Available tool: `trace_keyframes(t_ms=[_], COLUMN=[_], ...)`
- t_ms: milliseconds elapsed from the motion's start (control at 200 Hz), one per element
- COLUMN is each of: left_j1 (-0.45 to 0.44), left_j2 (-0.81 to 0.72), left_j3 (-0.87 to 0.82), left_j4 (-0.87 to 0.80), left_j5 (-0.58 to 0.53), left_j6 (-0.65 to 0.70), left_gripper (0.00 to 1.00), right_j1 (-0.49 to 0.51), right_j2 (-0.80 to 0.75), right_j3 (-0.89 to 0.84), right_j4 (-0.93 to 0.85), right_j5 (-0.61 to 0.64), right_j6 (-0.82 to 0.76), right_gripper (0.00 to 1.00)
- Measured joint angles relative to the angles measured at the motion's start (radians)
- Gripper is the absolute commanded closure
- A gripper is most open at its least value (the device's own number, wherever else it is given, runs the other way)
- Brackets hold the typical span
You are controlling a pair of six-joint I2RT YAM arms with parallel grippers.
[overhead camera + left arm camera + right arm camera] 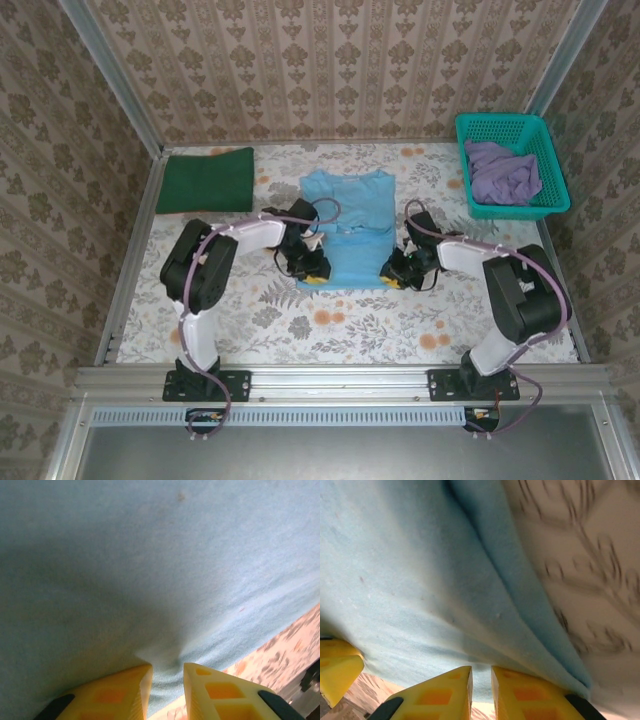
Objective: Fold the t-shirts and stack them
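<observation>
Left wrist: left gripper [167, 672] nearly closed, at hem of light blue soft cloth t-shirt [150, 565]. Right wrist: right gripper [481, 675] likewise at it.

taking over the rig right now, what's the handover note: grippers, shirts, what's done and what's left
Left gripper: jaws partly open at the light blue t-shirt's near hem, left side.
Right gripper: jaws partly open at the same hem, right side.
Dark green t-shirt: folded, far left of the table.
Purple t-shirt: crumpled in the teal basket, far right.
Done: green folded. Left: fold blue, then purple, stack all three.
</observation>
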Motion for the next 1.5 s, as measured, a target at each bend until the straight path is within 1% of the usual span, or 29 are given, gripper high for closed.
trace_keyframes(t_ms=[65, 200, 275, 340, 400, 450, 525, 615, 685, 820, 915, 1020, 1180, 1340, 1500], left_j1=[-0.012, -0.022, -0.021, -0.017, -0.003, 0.017, 0.055, 0.094, 0.104, 0.103, 0.105, 0.115, 0.124, 0.132, 0.167], left_j2=[-0.049, -0.146, -0.186, -0.213, -0.241, -0.257, -0.266, -0.257, -0.229, -0.124, -0.066, -0.039, -0.014, 0.023, 0.037], left_j3=[-0.065, -0.180, -0.206, -0.203, -0.186, -0.163, -0.127, -0.083, -0.045, 0.035, 0.056, 0.055, 0.089, 0.145, 0.191], left_j4=[-0.002, -0.032, -0.086, -0.131, -0.165, -0.177, -0.172, -0.146, -0.117, -0.044, 0.006, 0.038, 0.059, 0.072, 0.078], left_j5=[0.003, 0.008, -0.008, -0.024, -0.029, -0.027, -0.011, 0.010, 0.025, 0.050, 0.046, 0.033, 0.018, 0.012, 0.012], left_j6=[0.002, -0.006, -0.018, -0.027, -0.029, -0.037, -0.053, -0.080, -0.105, -0.159, -0.193, -0.227, -0.240, -0.242, -0.243], left_gripper=[0.70, 0.66, 0.61, 0.59, 0.58, 0.58, 0.58, 0.57, 0.54, 0.53, 0.49, 0.43, 0.39, 0.35, 0.34], right_j1=[0.016, 0.058, 0.069, 0.069, 0.068, 0.066, 0.060, 0.051, 0.048, 0.047, 0.047, 0.046, 0.036, 0.005, -0.036], right_j2=[-0.043, -0.124, -0.185, -0.261, -0.337, -0.389, -0.412, -0.357, -0.264, -0.080, 0.019, 0.102, 0.165, 0.210, 0.247], right_j3=[-0.044, -0.118, -0.151, -0.171, -0.171, -0.167, -0.140, -0.074, -0.005, 0.109, 0.174, 0.242, 0.314, 0.359, 0.379], right_j4=[-0.005, -0.017, -0.032, -0.069, -0.086, -0.085, -0.087, -0.089, -0.087, -0.092, -0.103, -0.124, -0.140, -0.144, -0.141], right_j5=[-0.008, -0.034, -0.035, -0.017, 0.003, 0.016, 0.032, 0.049, 0.059, 0.075, 0.093, 0.116, 0.138, 0.138, 0.133], right_j6=[0.001, 0.011, 0.022, 0.031, 0.032, 0.031, 0.027, 0.014, -0.005, -0.042, -0.066, -0.092, -0.104, -0.094, -0.055], right_gripper=[0.77, 0.68, 0.64, 0.62, 0.63, 0.65, 0.69, 0.73, 0.76, 0.78, 0.78, 0.78, 0.78, 0.78, 0.76])
